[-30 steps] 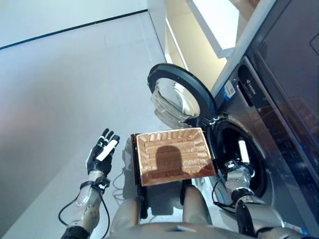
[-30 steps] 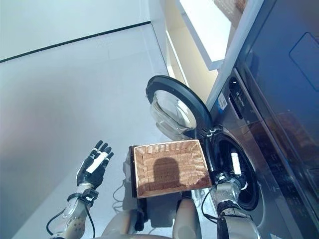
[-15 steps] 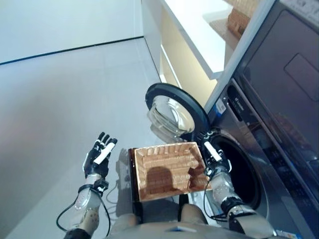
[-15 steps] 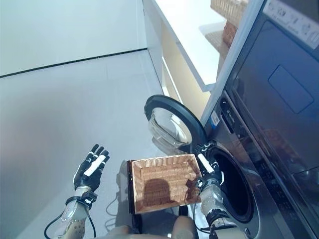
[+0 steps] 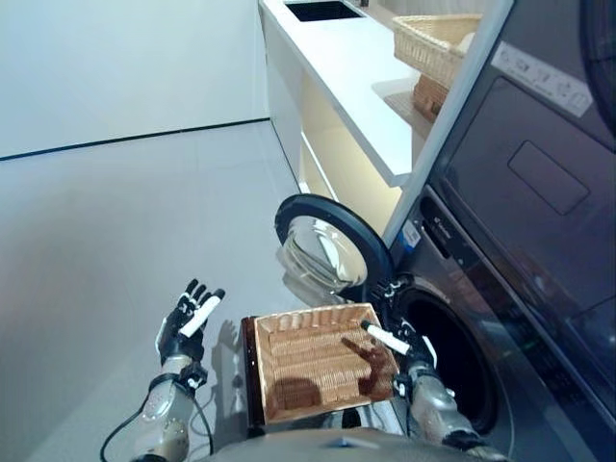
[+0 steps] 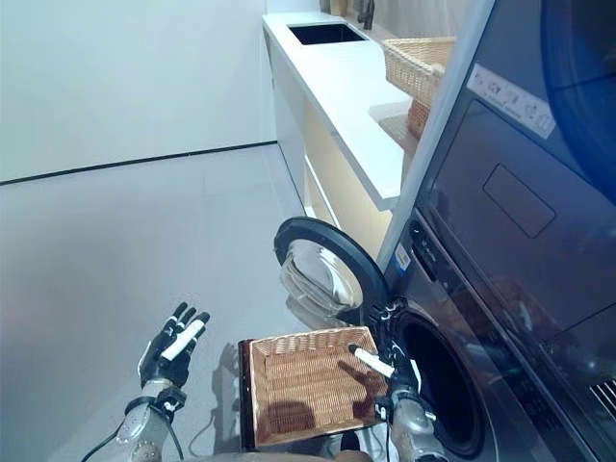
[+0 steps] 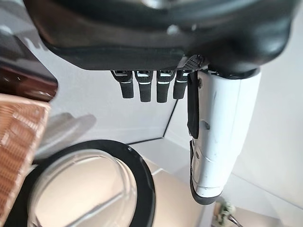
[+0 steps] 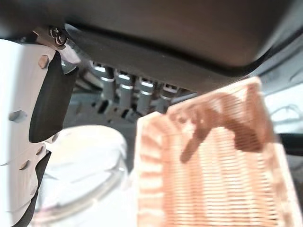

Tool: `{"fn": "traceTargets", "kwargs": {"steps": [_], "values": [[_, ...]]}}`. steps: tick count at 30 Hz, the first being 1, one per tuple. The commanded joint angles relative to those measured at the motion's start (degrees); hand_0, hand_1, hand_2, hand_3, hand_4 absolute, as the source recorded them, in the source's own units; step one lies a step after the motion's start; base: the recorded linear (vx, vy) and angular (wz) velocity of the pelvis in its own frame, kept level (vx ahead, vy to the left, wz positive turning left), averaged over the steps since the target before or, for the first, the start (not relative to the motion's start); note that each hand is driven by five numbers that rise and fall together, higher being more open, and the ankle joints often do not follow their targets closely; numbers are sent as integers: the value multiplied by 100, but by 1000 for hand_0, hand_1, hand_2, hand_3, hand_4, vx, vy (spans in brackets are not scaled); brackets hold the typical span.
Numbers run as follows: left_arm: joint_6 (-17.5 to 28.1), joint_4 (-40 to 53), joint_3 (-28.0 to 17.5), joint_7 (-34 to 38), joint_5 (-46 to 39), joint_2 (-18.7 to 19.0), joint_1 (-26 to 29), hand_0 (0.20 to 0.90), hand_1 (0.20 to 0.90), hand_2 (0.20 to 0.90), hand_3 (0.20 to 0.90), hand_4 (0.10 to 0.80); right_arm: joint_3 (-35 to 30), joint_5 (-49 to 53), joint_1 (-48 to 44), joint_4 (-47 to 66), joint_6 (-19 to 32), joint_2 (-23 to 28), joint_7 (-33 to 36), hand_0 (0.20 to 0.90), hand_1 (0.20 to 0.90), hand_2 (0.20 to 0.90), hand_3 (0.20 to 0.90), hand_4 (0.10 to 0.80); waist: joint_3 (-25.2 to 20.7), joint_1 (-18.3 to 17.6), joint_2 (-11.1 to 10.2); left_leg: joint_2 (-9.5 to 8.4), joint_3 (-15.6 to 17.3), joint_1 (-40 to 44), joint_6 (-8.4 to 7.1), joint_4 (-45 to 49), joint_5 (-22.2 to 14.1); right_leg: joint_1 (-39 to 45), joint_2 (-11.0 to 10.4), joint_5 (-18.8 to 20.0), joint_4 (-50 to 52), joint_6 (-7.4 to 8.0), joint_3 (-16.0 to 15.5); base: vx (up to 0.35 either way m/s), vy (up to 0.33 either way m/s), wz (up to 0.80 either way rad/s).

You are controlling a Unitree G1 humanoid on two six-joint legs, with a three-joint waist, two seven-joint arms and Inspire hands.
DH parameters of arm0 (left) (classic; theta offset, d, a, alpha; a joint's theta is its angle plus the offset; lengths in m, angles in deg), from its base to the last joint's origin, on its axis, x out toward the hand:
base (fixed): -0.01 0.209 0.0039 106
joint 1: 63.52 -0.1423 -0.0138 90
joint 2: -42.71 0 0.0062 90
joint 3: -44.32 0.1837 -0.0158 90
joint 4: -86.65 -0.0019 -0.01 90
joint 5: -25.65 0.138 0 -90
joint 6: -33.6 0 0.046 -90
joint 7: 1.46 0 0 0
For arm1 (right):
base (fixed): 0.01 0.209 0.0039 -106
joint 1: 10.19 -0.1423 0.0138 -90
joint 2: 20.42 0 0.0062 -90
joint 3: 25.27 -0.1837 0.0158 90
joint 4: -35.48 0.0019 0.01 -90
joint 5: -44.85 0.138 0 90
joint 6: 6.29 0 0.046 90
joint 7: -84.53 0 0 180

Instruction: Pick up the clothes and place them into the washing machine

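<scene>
No clothes show in any view. A wicker basket [image 5: 310,319] lies low in front of me, and its woven bottom is bare. To its right is the washing machine's dark drum opening [image 5: 452,371], with the round glass door [image 5: 328,246] swung open behind the basket. My right hand [image 5: 412,356] hovers open over the basket's right rim, just in front of the opening; in the right wrist view its fingers [image 8: 128,90] reach straight out above the basket [image 8: 213,161]. My left hand [image 5: 185,322] is open and held up left of the basket, holding nothing.
A second dark appliance [image 5: 549,192] is stacked above the washer. A white counter [image 5: 346,67] with a sink [image 5: 322,10] runs along the right, and another wicker basket [image 5: 438,43] stands on it. Grey floor [image 5: 115,212] spreads to the left.
The camera has tilted up, bringing the counter into view. My right hand has come back from the drum opening and now hangs over the basket's right rim. The left hand has kept its pose.
</scene>
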Motion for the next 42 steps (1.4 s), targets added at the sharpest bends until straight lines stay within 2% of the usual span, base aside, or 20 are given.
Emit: {"fn": "traceTargets", "kwargs": {"steps": [1, 8, 10, 17, 25, 31, 33, 34, 38, 42], "values": [[363, 181, -108, -129, 438, 148, 218, 900, 900, 900, 900, 800, -174, 32, -102, 454, 383, 233, -121, 900, 900, 900, 900, 800, -265, -35, -225, 275, -201, -80, -565, -20, 202, -197, -328, 375, 127, 379, -43, 41, 8, 0], [311, -61, 61, 81, 836, 113, 289, 900, 900, 900, 900, 800, -169, -112, -48, 239, 387, 155, 5, 900, 900, 900, 900, 800, -298, -49, -256, 253, -201, -21, -541, -15, 178, -133, -315, 397, 117, 370, -21, 21, 5, -4], [291, -219, 88, 113, 962, 114, 333, 900, 900, 900, 900, 800, -85, -431, -86, 143, 355, 186, 104, 900, 900, 900, 900, 800, -295, -45, -265, 256, -200, -11, -541, -14, 174, -129, -316, 394, 119, 373, -27, 0, 0, 0], [236, -1857, 144, 624, 2039, 96, 740, 900, 900, 900, 900, 800, 204, -1595, -264, -599, 258, 256, 468, 900, 900, 900, 900, 800, -313, -26, -308, 267, -209, 11, -553, -12, 162, -90, -292, 363, 127, 359, -38, 0, 0, 0], [219, -2827, 84, 694, 2347, 47, 910, 900, 900, 900, 900, 800, 283, -1599, -226, -1084, 272, 152, 385, 900, 900, 900, 900, 800, -322, -34, -316, 262, -231, 20, -562, -18, 158, -78, -271, 361, 124, 342, -39, 0, 0, 0], [197, -3095, 9, 782, 2532, 72, 922, 900, 900, 900, 900, 800, 140, -1687, -237, -1619, 227, 135, 463, 900, 900, 900, 900, 800, -334, -23, -312, 247, -257, 10, -563, -21, 154, -76, -271, 363, 117, 345, -52, 0, 0, 0], [159, -3304, -1, 802, 2700, 89, 947, 900, 900, 900, 900, 800, 97, -1679, -247, -1776, 196, 126, 445, 900, 900, 900, 900, 800, -338, -22, -314, 243, -265, 4, -563, -21, 155, -77, -274, 365, 119, 343, -58, 0, 0, 0], [65, -3709, -1, 836, 3075, 105, 1004, 900, 900, 900, 900, 800, 18, -1745, -255, -2094, 121, 101, 446, 900, 900, 900, 900, 800, -351, -24, -310, 242, -267, 12, -565, -29, 150, -68, -275, 363, 108, 345, -66, 0, 0, 0], [-183, -4361, -272, 818, 3287, 100, 981, 900, 900, 900, 900, 800, -162, -1783, -233, -2495, 6, 59, 413, 900, 900, 900, 900, 800, -381, -32, -305, 231, -259, 29, -564, -44, 133, -52, -273, 357, 88, 335, -61, 0, 0, 0], [-304, -4779, -662, 728, 3098, 94, 906, 900, 900, 900, 900, 800, -377, -1610, -208, -2660, -39, 16, 386, 900, 900, 900, 900, 800, -416, -37, -297, 222, -253, 53, -564, -47, 113, -28, -267, 362, 58, 331, -52, 0, 0, 0]]}}
